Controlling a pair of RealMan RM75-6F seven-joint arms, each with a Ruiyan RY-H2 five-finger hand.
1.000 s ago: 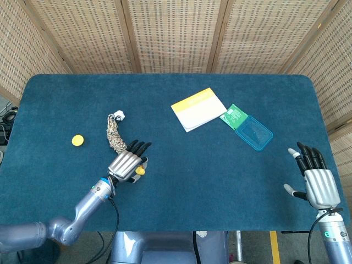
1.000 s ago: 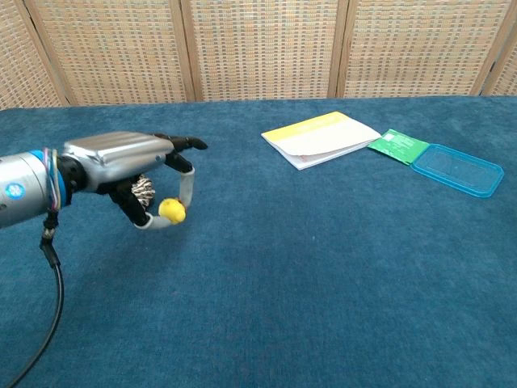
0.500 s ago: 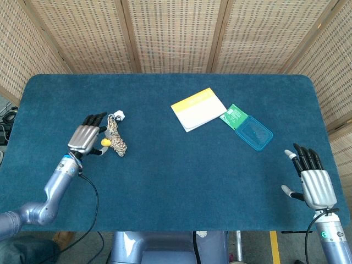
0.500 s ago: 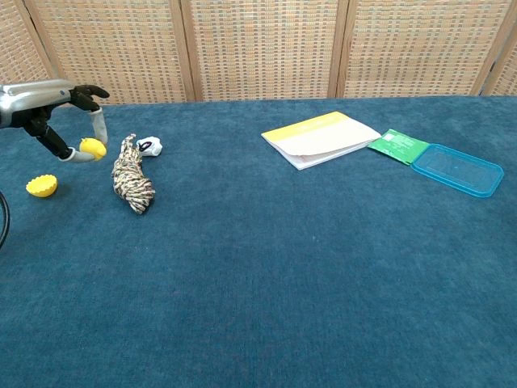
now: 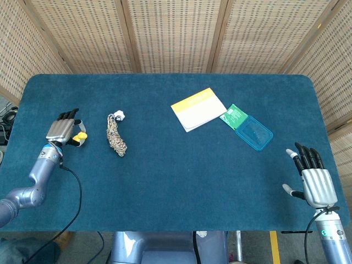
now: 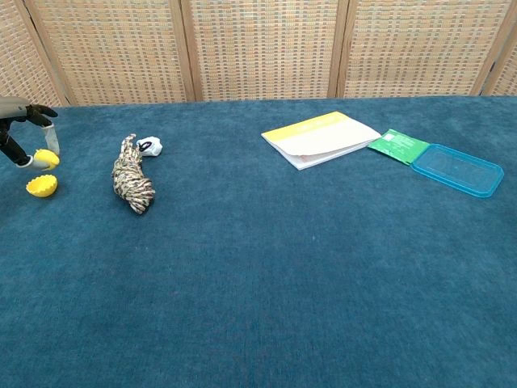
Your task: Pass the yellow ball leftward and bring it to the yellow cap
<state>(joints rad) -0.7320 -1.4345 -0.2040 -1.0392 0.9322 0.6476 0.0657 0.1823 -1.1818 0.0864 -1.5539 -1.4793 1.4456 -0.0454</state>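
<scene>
One left hand (image 5: 63,130) pinches the yellow ball (image 6: 46,158) in its fingers, just above the yellow cap (image 6: 42,187) (near the counter's (image 5: 165,181) left edge). Right hand's (image 5: 317,184) fingers are spread.

This looks like a robot test station in a lab or workshop, not a home. The landmark is a table (image 5: 165,181) covered edge to edge in dark blue felt-like cloth, a staged work surface. Behind the table stand folding screens (image 5: 170,33) of woven cane in wooden frames, closing off the far side and both far corners like a booth. Beyond the table's left edge, loose cables (image 5: 6,118) lie on a grey floor. Below the table's near edge, a yellow floor marking (image 5: 273,247) shows on the grey floor, as in a marked work bay.
</scene>
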